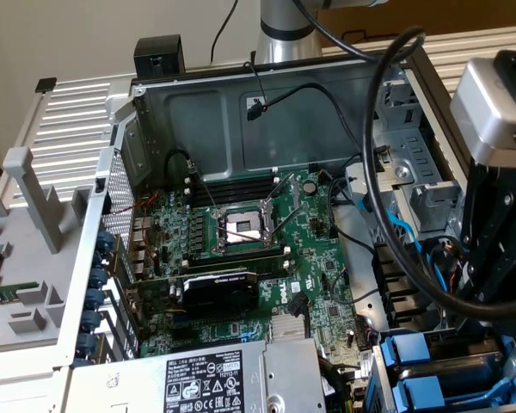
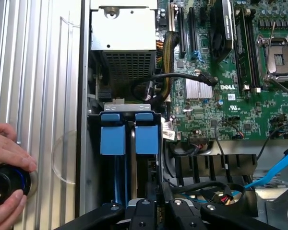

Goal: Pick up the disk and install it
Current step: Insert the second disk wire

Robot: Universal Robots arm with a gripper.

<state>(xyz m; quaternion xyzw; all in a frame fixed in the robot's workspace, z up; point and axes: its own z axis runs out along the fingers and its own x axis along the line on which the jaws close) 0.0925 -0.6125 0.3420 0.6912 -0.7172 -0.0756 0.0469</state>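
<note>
My gripper hangs over the drive cage, at 5 o'clock from the motherboard in the exterior view. Spread or pinched, I can't tell. The disk, blue-framed, stands on edge in that cage, just beside a second blue carrier and in line with my gripper; touching or not, can't tell. On the ribbed side panel a person's hand holds a black round object.

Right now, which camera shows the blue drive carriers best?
The wrist view: both blue carriers sit side by side in the bay, in plain sight. The exterior view catches the carriers at its lower right corner, partly cut off.
</note>
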